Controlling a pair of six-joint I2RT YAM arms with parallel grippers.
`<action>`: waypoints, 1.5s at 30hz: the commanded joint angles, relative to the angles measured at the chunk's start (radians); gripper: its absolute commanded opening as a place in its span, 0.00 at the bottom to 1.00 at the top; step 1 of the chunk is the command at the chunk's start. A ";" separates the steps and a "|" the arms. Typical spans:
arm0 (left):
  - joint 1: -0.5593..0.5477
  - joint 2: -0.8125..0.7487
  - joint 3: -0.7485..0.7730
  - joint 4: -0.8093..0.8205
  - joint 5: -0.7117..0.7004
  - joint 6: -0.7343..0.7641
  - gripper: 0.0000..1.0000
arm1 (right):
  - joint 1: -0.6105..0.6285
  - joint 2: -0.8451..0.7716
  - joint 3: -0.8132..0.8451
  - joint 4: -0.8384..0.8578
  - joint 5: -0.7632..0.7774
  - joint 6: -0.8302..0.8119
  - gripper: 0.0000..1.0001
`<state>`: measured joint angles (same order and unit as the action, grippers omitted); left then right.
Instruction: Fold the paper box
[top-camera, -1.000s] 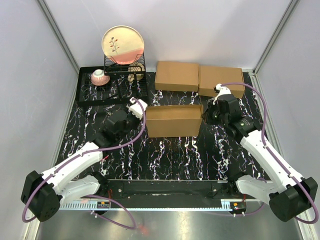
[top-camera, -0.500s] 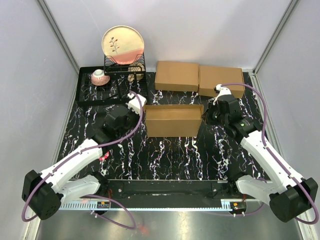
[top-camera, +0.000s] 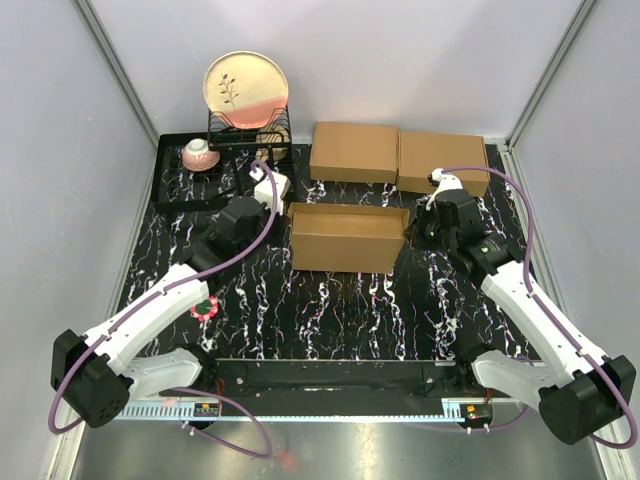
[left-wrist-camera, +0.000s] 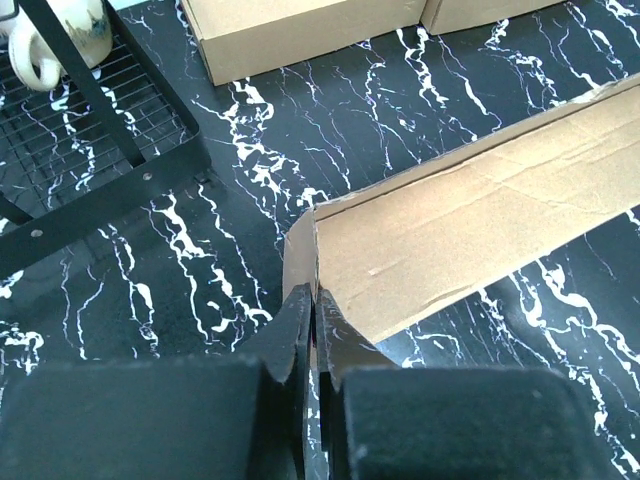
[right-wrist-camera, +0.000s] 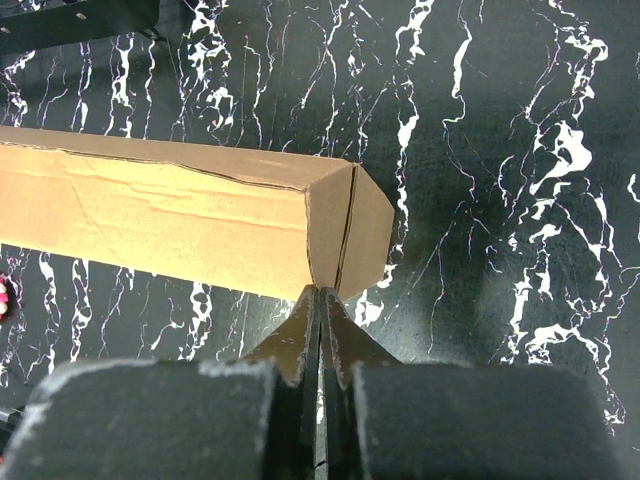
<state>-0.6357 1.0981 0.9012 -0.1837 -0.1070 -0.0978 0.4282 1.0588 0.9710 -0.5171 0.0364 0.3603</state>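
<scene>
The paper box is a shallow brown cardboard box held up in the air over the middle of the black marbled table, its left end turned slightly away. My left gripper is shut, with its tips against the box's left end corner. In the left wrist view a thin side flap stands right at the fingertips. My right gripper is also shut, and its tips touch the box's right end wall. Each pair of jaws pinches the thin cardboard at its end of the box.
Two flat brown boxes lie side by side at the back. A black wire rack holds a plate at back left, on a tray with a cup. A small red-and-green thing lies by the left arm.
My left gripper has moved away from me with the box's left end, and that end has swung slightly toward the back. The right arm has stayed put.
</scene>
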 joint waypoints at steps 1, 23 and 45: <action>-0.002 0.013 0.050 0.018 0.033 -0.126 0.02 | 0.004 -0.002 0.008 0.037 -0.004 -0.012 0.00; -0.002 0.014 0.070 0.038 0.027 -0.356 0.00 | 0.004 -0.002 -0.011 0.046 -0.012 -0.020 0.00; 0.008 0.022 0.062 0.030 0.020 -0.451 0.00 | 0.006 0.003 -0.015 0.048 -0.018 -0.024 0.00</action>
<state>-0.6289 1.1156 0.9272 -0.2127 -0.1284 -0.5030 0.4282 1.0595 0.9607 -0.4988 0.0422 0.3431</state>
